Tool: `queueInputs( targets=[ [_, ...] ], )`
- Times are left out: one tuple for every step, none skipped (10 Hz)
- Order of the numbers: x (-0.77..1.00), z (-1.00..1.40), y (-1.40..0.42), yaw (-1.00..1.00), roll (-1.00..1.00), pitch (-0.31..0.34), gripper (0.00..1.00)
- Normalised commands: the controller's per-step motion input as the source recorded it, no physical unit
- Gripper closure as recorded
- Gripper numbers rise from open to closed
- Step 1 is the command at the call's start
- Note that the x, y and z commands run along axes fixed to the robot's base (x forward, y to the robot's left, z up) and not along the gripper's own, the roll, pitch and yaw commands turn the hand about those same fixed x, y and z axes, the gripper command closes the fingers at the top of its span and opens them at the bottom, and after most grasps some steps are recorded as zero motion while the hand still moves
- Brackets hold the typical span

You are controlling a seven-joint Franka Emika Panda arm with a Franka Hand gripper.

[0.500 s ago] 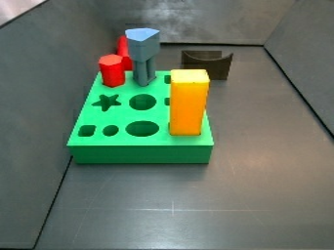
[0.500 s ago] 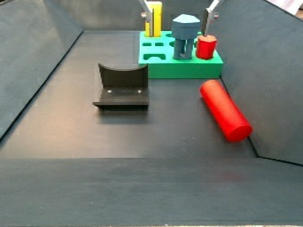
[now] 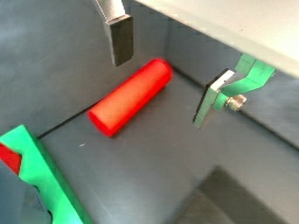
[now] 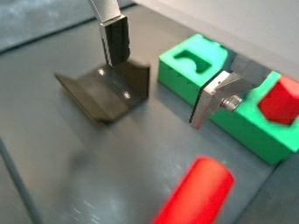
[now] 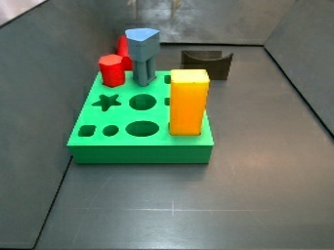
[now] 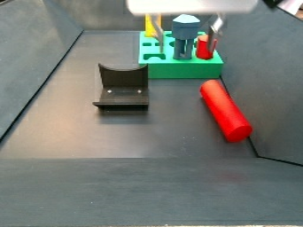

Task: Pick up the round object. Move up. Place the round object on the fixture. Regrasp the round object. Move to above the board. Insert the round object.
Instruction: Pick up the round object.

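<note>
Wide-open, empty end effector (image 3: pixel 163 74) hovers above the smooth red cylinder peg (image 3: pixel 131 96); off-centre closing could roll it toward the wall at three o'clock.

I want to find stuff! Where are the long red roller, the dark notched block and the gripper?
round object (image 6: pixel 225 109): side view, middle of its side.
fixture (image 6: pixel 120 87): side view, its back wall.
gripper (image 3: pixel 163 72): wrist view, midway between its open fingertips, above the round object.
</note>
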Motion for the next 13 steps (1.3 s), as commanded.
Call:
queueInputs(
  targets=[
    [-0.82, -0.77, 0.05, 0.22, 0.06, -0.253, 0.00],
    [-0.70, -0.77, 0.22, 0.17, 0.02, -0.277, 0.00],
    [-0.44, -0.81, 0.31, 0.05, 0.10, -0.184, 0.00],
    [-0.25, -0.80, 0.35, 0.00, 0.10, -0.117, 0.00],
    [-0.11, -0.89, 0.34, 0.00, 0.10, -0.070, 0.00],
    [-0.02, -0.97, 0.31, -0.05, 0.10, -0.033, 0.00],
    [-0.30, -1.00, 0.33, -0.09, 0.00, -0.097, 0.00],
    [-0.43, -1.00, 0.36, -0.11, 0.00, -0.091, 0.00],
    [-0.39, -1.00, 0.29, -0.07, 0.00, -0.120, 0.00],
    [-0.14, -0.98, 0.25, -0.04, 0.04, -0.060, 0.00],
    [0.00, -0.77, 0.07, 0.00, 0.03, -0.050, 0.00],
    [0.04, -0.61, 0.00, 0.00, 0.00, -0.054, 0.00],
    [0.09, -0.57, 0.00, 0.00, 0.00, -0.051, 0.00]
  ],
)
